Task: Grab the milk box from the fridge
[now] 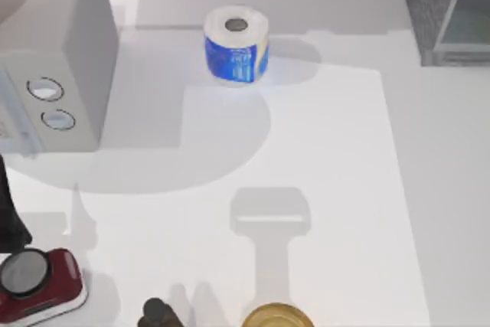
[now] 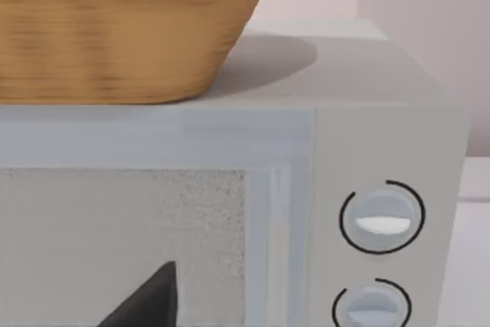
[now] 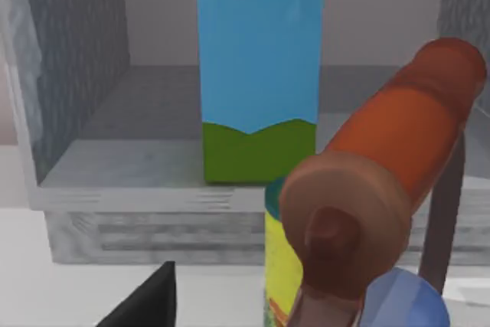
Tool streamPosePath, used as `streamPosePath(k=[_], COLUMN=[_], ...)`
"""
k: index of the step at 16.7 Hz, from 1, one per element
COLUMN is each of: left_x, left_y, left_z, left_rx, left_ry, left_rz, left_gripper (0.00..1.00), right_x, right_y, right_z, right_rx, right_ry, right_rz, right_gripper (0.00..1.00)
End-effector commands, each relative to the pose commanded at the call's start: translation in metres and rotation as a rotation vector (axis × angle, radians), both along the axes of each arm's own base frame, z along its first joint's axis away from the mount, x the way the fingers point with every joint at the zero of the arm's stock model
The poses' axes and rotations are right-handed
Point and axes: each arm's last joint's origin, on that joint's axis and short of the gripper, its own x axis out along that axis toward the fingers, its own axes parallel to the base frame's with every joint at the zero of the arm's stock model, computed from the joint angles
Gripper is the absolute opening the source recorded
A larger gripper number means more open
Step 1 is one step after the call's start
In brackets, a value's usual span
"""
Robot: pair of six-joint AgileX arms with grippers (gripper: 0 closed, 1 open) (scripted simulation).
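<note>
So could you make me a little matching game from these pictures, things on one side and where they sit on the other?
Things:
1. milk box
2. wicker basket
3. paper roll
4. red scale

Places:
A. top view's bottom left corner
B. on the table, near the back edge
C. inside the fridge
D. on top of the microwave

Pairs: 1-C, 2-D, 3-B, 4-A

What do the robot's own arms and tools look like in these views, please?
The left tool appears in its wrist view as a plain matte black wedge narrowing to a point, with no markings or cables. The right tool looks the same in its wrist view. A black, unmarked piece at the top view's left edge seems to be the left arm.
</note>
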Motion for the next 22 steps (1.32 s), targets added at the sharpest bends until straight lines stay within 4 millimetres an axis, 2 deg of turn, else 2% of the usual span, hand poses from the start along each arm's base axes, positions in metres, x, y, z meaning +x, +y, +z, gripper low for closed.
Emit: streamPosePath(k=[7,9,11,14,17,20,22], left_x=[0.0,0.0,0.0,0.0,0.0,0.0,0.0], left_y=[0.0,0.0,0.0,0.0,0.0,0.0,0.0], left_z=[0.0,0.0,0.0,0.0,0.0,0.0,0.0], left_rx=[0.0,0.0,0.0,0.0,0.0,0.0,0.0], left_ry=[0.0,0.0,0.0,0.0,0.0,0.0,0.0], left_rz=[0.0,0.0,0.0,0.0,0.0,0.0,0.0], left_gripper=[1.0,1.0,1.0,1.0,1.0,1.0,1.0], right_x=[0.0,0.003,0.012,0.035,0.064,0.097,0.123], right_y=[0.0,0.003,0.004,0.004,0.004,0.008,0.013], right_z=[-0.001,0.008,0.03,0.072,0.101,0.114,0.112], right_rx=[-0.001,-0.03,-0.089,-0.159,-0.152,-0.088,-0.04], right_ry=[-0.002,-0.049,-0.15,-0.288,-0.309,-0.215,-0.111], right_rz=[0.003,0.02,0.042,0.075,0.09,0.091,0.092], right_gripper=[1.0,1.0,1.0,1.0,1.0,1.0,1.0])
